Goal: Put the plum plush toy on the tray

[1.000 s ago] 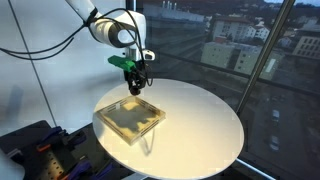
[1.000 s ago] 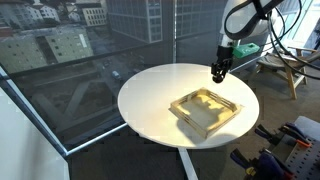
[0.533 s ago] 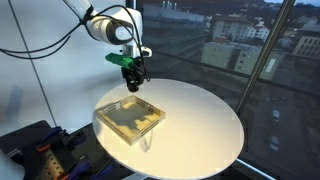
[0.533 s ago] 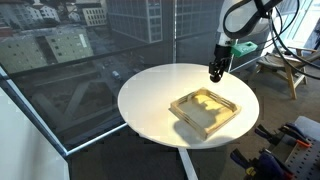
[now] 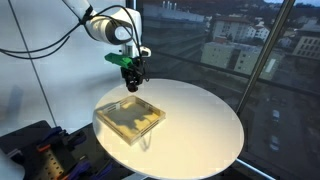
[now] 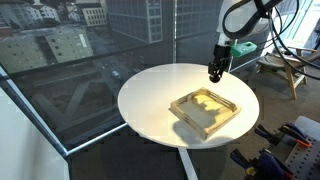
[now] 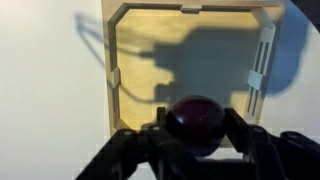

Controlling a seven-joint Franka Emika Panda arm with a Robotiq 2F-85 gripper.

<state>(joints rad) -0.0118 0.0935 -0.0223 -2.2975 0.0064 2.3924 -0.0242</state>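
Plum plush toy (image 7: 196, 122) — I have it pinched between the fingers (image 7: 243, 137) of my gripper (image 5: 132, 83), raised over the inside of the square tray (image 7: 112, 80) — tray lying flat on the round white table (image 5: 200, 120)

Exterior views overlook the table (image 5: 200, 125) from seemingly opposite sides; wrist view close above tray (image 7: 135, 50).

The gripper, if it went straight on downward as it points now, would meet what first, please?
Most likely the tray's inside floor: the gripper, shut on the plum plush toy, hangs above it. Depth is unclear; possibly the tray's rim.
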